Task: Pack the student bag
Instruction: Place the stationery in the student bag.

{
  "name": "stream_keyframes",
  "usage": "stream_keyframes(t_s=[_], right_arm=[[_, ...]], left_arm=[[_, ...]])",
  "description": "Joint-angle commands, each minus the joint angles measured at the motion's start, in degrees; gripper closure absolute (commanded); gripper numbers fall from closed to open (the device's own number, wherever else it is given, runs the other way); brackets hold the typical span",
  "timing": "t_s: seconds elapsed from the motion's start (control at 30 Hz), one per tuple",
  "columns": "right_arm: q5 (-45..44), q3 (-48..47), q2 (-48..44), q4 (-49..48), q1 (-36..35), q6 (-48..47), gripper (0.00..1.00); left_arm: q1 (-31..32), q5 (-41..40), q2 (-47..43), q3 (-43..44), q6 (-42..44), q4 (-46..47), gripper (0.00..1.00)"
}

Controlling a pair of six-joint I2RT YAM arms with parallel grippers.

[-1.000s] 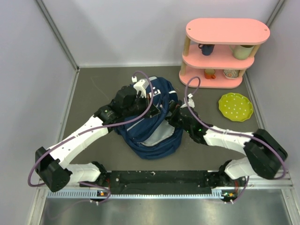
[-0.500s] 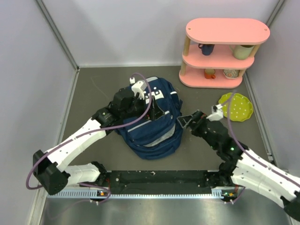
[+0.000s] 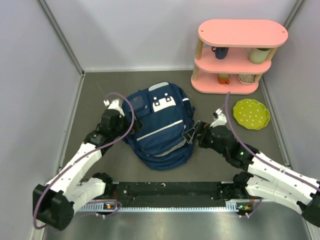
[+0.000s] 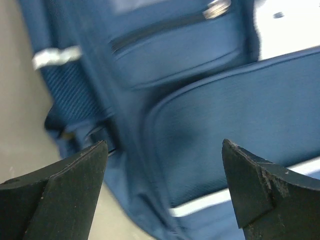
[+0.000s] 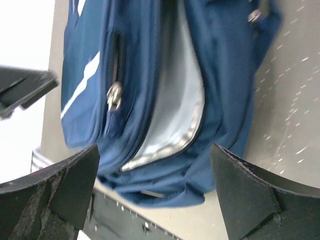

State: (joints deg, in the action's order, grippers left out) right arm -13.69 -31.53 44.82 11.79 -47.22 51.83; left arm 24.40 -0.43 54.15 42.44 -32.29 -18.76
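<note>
The navy student bag (image 3: 160, 127) lies in the middle of the table with its front pocket and white patches facing up. My left gripper (image 3: 134, 122) is at the bag's left side, open, with nothing held. In the left wrist view the bag's front (image 4: 200, 125) fills the space beyond that open gripper (image 4: 165, 192). My right gripper (image 3: 192, 135) is at the bag's right side, also open and empty. In the right wrist view the bag (image 5: 150, 75) shows a gaping zip with pale grey lining (image 5: 175, 115) beyond the gripper (image 5: 152, 192).
A pink three-tier shelf (image 3: 235, 55) with mugs and small bowls stands at the back right. A green dotted plate (image 3: 251, 113) lies in front of it. Grey walls close in the left, back and right. A black rail (image 3: 170, 189) runs along the near edge.
My left gripper opened, let go of the bag's top and drew back to the left. The bag settled flat. My right arm pulled away from the bag, then edged back toward its right side.
</note>
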Motion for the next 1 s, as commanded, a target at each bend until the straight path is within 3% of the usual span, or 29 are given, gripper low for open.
stream_keyframes(t_s=[0.0,0.1,0.2,0.33,0.37,0.5,0.57,0.7,0.8,0.97], right_arm=[[1.7,-4.6,2.1,-3.1,-7.3,-3.1,0.11],[1.4,-7.0,5.4,-3.1,-9.0,-3.6,0.15],[2.4,-7.9,8.2,-4.8,-9.2,-2.9,0.32],[-1.0,-8.7,12.0,-1.4,-9.2,0.0,0.37],[-2.1,-9.2,12.9,0.4,-9.0,0.6,0.39],[-3.4,-8.6,16.9,2.8,-7.3,1.5,0.6],[-3.1,-8.3,18.0,2.3,-4.7,0.3,0.64],[-2.0,-8.9,18.8,0.3,0.5,-4.4,0.77],[2.3,-11.7,21.4,-1.7,4.4,-10.6,0.9],[6.0,-20.5,27.8,-1.8,9.2,-17.5,0.91]], left_arm=[[-5.1,5.8,0.1,-6.7,-2.2,2.8,0.01],[-5.7,7.2,0.1,-9.8,-3.4,6.3,0.01],[-6.2,9.6,1.3,-12.0,-4.7,10.1,0.01],[-6.3,14.1,3.1,-14.0,-5.8,15.6,0.03],[-6.3,16.0,3.6,-14.2,-6.4,17.5,0.07],[-6.4,21.2,6.7,-14.5,-7.7,21.6,0.3],[-6.5,23.4,7.9,-13.8,-7.6,21.4,0.41],[-6.5,28.1,10.3,-13.3,-9.2,24.4,0.78],[-6.4,30.0,9.8,-13.5,-11.2,26.1,1.0],[-5.7,30.5,4.0,-15.1,-17.4,27.6,1.0]])
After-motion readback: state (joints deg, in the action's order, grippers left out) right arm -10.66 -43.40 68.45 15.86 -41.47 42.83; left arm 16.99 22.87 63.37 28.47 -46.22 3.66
